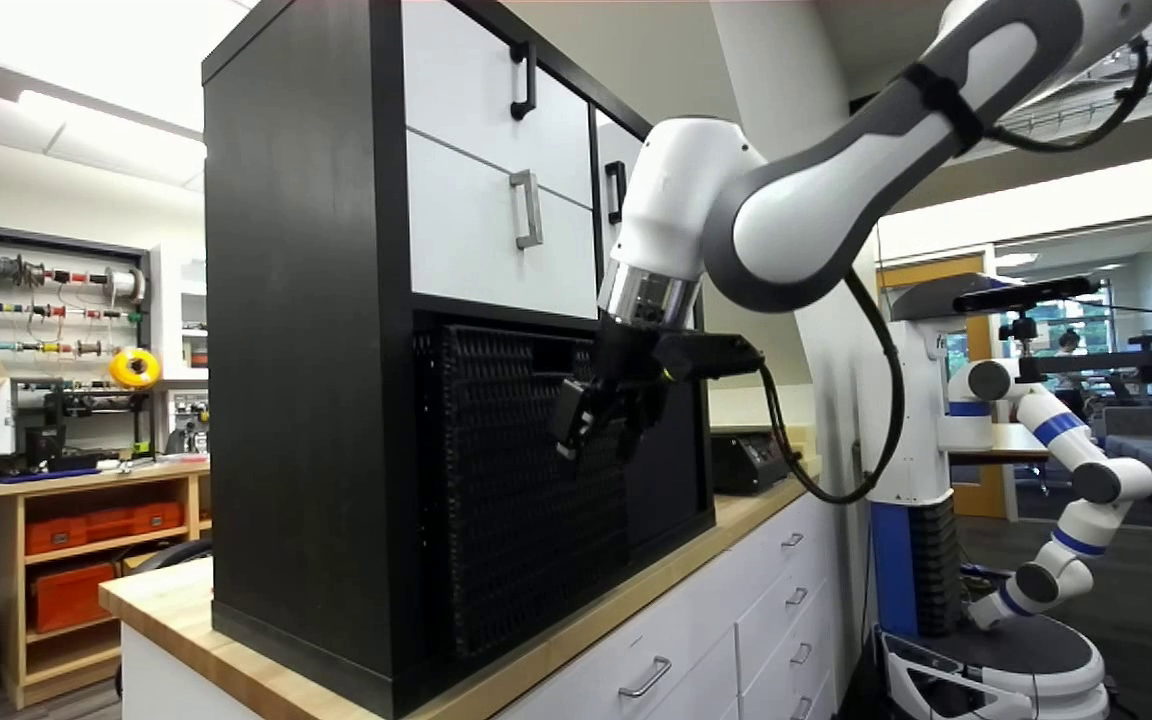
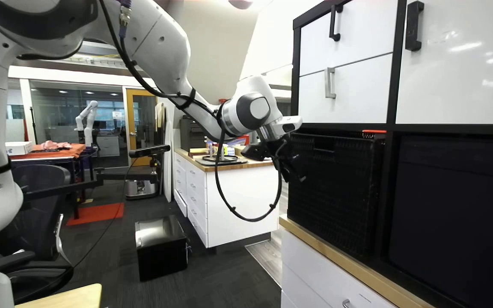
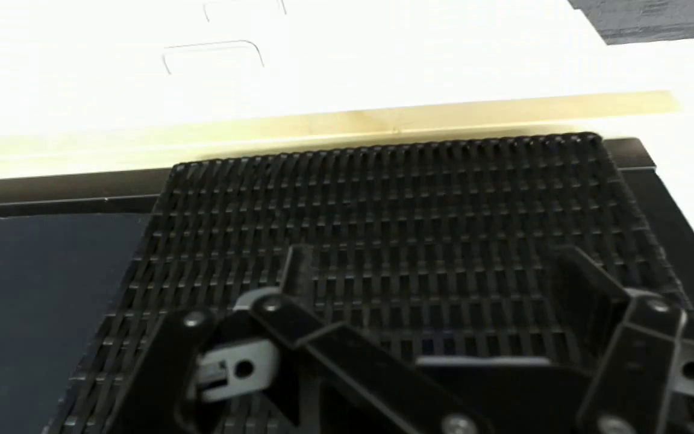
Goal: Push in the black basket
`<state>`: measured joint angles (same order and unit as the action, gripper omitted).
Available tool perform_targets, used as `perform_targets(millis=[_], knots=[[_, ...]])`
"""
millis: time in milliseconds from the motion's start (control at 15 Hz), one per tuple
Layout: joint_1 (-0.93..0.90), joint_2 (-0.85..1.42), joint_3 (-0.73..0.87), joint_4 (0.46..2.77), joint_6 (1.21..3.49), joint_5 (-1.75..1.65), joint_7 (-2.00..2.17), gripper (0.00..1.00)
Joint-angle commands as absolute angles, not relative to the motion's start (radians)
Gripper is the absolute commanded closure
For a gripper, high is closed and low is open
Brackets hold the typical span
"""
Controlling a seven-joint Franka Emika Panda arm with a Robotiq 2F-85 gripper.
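The black basket (image 1: 516,500) sits in the lower cubby of the black-framed cabinet and shows in both exterior views (image 2: 336,196). Its woven front has a handle slot near the top. In the wrist view the basket (image 3: 395,199) overlaps the cabinet's bottom rail, so its front stands out past the frame. My gripper (image 1: 601,435) is in front of the basket's upper half, tilted downward; it also shows in an exterior view (image 2: 293,169). In the wrist view the fingers (image 3: 431,259) are wide apart with nothing between them. Whether the fingertips touch the weave I cannot tell.
White doors (image 1: 496,210) with handles are above the basket. A dark panel (image 2: 456,205) fills the neighbouring cubby. A wooden counter edge (image 3: 377,123) runs below, over white drawers (image 1: 656,660). An orange item (image 2: 374,131) lies above the basket. A cable (image 1: 886,440) hangs from the arm.
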<state>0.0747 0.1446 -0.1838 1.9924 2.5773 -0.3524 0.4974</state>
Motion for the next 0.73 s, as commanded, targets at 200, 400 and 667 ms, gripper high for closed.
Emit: perform_targets(millis=[200, 400, 667], knots=[[-0.031, -0.088, -0.121, 2.048, 2.276, -0.233, 0.436, 0.00], [-0.041, -0.155, -0.131, 2.052, 2.153, -0.225, 0.425, 0.00], [-0.039, -0.137, -0.140, 2.019, 2.128, -0.250, 0.439, 0.00]])
